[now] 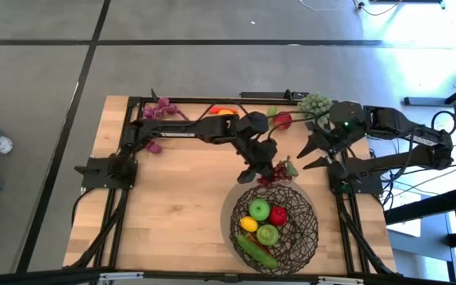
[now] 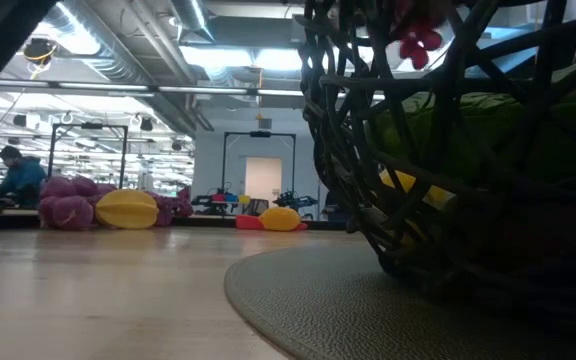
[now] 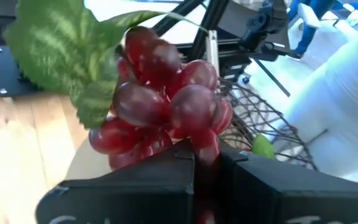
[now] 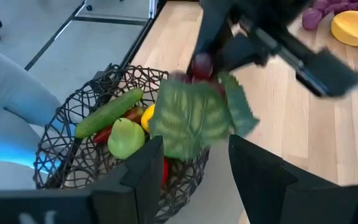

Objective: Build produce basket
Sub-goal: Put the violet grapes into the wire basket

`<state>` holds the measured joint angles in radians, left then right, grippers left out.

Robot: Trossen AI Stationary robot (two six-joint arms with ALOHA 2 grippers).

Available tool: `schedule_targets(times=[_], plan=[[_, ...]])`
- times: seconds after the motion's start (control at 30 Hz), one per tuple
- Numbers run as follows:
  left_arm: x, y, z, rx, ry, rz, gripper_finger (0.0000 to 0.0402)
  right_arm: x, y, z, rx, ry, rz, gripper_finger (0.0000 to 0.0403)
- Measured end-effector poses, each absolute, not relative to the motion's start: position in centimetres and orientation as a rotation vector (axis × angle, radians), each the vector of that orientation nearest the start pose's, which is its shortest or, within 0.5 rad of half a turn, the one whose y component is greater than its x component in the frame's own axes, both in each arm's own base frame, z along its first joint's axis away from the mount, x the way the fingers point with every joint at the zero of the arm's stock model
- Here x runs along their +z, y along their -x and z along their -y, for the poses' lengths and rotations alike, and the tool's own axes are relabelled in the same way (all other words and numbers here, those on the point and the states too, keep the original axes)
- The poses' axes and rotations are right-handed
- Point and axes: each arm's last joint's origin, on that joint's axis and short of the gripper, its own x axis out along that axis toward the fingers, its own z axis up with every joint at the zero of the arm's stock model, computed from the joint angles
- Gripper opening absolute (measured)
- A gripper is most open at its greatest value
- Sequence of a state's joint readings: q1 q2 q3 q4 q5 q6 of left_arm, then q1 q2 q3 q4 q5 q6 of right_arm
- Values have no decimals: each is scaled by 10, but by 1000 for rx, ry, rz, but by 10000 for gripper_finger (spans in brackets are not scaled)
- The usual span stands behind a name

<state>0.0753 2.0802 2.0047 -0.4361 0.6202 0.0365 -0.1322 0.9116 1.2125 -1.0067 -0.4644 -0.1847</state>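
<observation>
Partly leaf-hidden grapes [image 3: 166, 102] in left hand [image 3: 207, 165]

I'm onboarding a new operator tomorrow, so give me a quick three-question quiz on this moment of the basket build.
1. True or false: the left gripper is shut on the red grapes at the far rim of the basket.
2. Which of these already lies in the basket? A) the cucumber B) an orange carrot C) the purple grapes
3. Fill in: the right gripper waits beside the basket with its fingers ____.

Key: 1 true; 2 A; 3 open.
</observation>
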Motion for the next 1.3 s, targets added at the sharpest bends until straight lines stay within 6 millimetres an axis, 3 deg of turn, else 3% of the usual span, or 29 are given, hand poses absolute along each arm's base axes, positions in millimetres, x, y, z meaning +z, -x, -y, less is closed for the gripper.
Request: schedule_targets(times=[0.2,0.57,1.3], plan=[[303,-495,-11,-555,166,-502,0,371,-143,7,367,-9,-653,177],[274,-517,-2,-647,159,-439,0,366,-139,8,309,19,-668,177],[224,-532,6,-664,33,-479,0,366,-139,8,312,19,-670,177]])
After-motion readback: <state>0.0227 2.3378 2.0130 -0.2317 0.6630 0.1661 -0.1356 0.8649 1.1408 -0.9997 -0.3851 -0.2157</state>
